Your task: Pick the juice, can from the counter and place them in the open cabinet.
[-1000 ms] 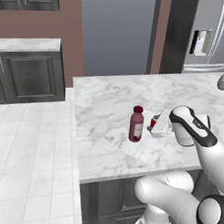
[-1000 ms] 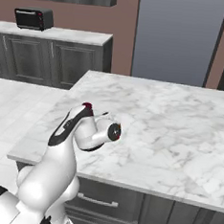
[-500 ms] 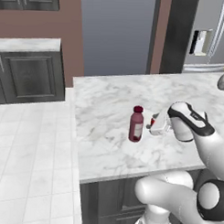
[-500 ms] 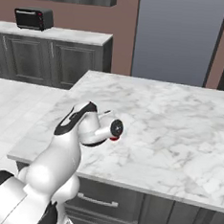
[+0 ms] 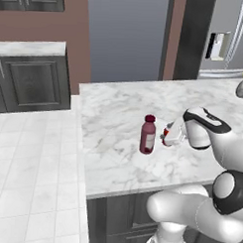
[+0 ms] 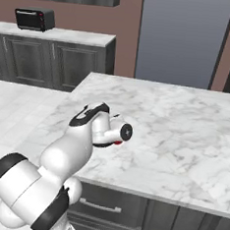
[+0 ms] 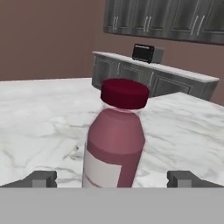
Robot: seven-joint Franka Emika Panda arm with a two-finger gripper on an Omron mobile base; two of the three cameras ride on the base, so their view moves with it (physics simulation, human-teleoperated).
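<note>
The juice [image 5: 148, 135], a maroon bottle with a dark red cap and pale label, stands upright on the marble counter [image 5: 114, 113] near its front edge. My gripper [image 5: 164, 137] is level with it just to its right, open, fingers pointing at the bottle. In the hand view the juice [image 7: 116, 135] is close and centred, and the gripper [image 7: 112, 179] has one fingertip on either side without touching. A sliver of bright red, apparently the can [image 6: 117, 143], peeks from under my hand, mostly hidden. The open cabinet is out of view.
A black toaster oven [image 6: 34, 18] sits on the back counter over dark cabinets [image 5: 30, 80]. A steel fridge [image 5: 225, 38] stands at the far right, and a small object [image 5: 242, 87] lies at the counter's right edge. White tile floor [image 5: 32, 180] lies left of the counter.
My hand has turned nearly in place beside the juice, leaving the gap open. The jaws stay wide and the bottle has not moved.
</note>
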